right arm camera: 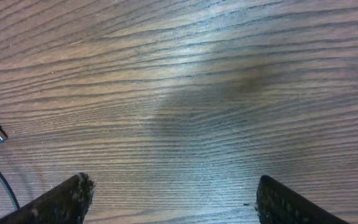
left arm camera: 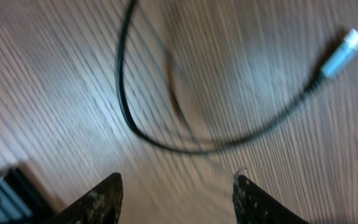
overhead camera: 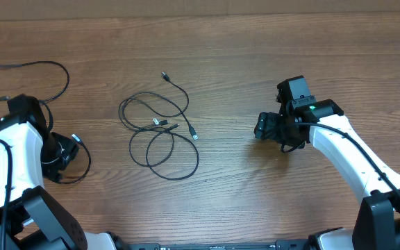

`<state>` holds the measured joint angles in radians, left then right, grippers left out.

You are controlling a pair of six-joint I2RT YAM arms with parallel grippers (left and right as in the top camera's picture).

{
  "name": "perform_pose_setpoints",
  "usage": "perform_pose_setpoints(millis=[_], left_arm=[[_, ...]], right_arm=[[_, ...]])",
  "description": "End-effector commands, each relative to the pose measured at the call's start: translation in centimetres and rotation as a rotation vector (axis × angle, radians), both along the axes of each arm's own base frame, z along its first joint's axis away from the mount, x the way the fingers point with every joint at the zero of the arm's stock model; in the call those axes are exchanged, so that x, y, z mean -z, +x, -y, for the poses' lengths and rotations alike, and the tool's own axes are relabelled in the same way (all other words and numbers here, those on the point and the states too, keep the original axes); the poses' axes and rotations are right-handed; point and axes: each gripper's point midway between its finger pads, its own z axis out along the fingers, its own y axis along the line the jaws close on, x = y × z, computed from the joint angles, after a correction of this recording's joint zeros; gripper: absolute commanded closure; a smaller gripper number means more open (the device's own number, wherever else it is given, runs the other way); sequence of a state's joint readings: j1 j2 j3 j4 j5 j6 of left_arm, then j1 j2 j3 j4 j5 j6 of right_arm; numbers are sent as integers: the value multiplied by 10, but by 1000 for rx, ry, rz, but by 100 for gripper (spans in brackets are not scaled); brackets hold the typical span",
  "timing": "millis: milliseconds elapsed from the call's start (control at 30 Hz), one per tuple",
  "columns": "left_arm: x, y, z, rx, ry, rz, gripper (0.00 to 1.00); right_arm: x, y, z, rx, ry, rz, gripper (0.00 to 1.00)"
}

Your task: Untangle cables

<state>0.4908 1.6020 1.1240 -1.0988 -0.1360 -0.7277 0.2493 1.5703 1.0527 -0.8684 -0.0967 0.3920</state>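
Left gripper spread, low over thin cord with silver plug; view blurred. Right gripper spread wide above wood table. Cables lie loosely looped mid-table, between both grippers, well apart from each.

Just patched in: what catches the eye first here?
A loose tangle of thin black cables lies in the middle of the table. A separate cord with a silver plug lies just ahead of the open left gripper, far left; the right gripper, also open, faces mostly wood.
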Motion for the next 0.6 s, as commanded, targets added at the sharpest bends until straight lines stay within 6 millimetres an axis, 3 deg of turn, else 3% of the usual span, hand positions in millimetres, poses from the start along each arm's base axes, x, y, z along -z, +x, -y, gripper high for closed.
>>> perform_pose_setpoints(millis=[0, 200, 567], left_arm=[[11, -10, -13, -73, 61, -17, 43], [26, -11, -21, -113, 76, 9, 33], [56, -28, -29, -146, 89, -48, 34]], right_arm=[[-1, 0, 3, 3, -7, 7, 17], [-1, 0, 3, 3, -8, 7, 17], [-1, 0, 3, 3, -8, 7, 17]])
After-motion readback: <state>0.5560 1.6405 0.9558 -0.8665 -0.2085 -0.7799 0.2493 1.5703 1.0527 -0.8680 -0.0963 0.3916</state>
